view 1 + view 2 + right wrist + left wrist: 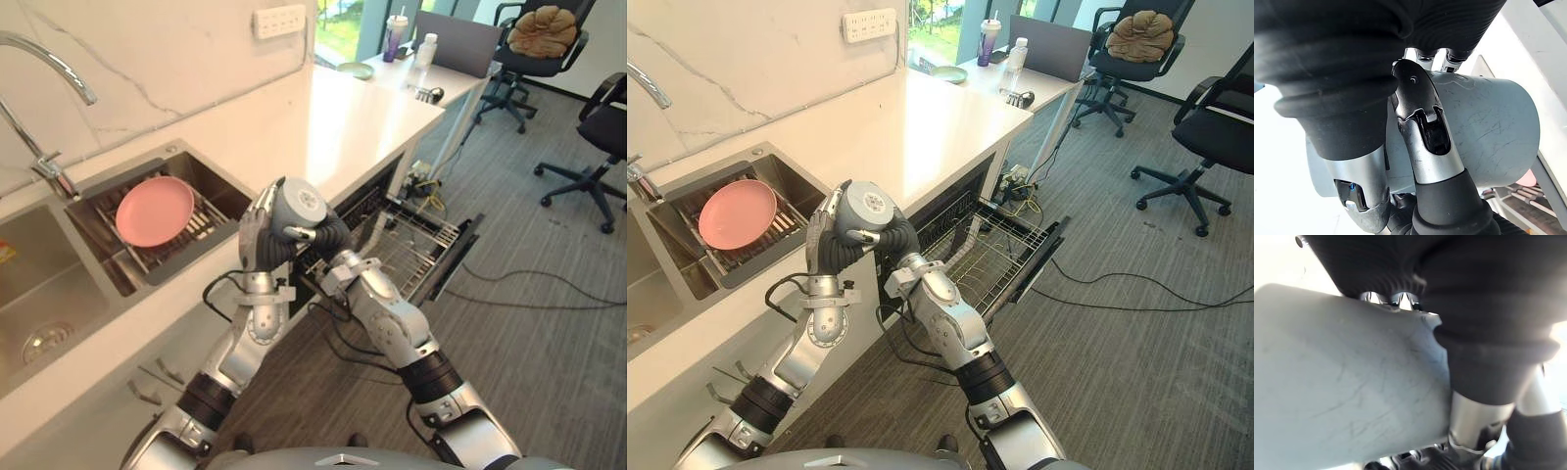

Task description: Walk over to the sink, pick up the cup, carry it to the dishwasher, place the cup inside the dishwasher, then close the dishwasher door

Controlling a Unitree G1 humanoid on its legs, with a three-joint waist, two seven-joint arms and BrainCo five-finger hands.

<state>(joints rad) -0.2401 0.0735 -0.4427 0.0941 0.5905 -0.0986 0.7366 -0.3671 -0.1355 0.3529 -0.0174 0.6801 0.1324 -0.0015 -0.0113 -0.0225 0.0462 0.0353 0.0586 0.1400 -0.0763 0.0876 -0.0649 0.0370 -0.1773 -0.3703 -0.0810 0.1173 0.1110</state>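
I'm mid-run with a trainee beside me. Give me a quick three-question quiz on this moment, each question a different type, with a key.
1. True or false: the grey cup is gripped by both the left hand and the right hand.
2. Multiple choice: the pink plate lies A) in the dishwasher, B) on the sink rack, C) on the counter.
3. Fill in: the dishwasher door is ____.
Key: 1 false; 2 B; 3 open.
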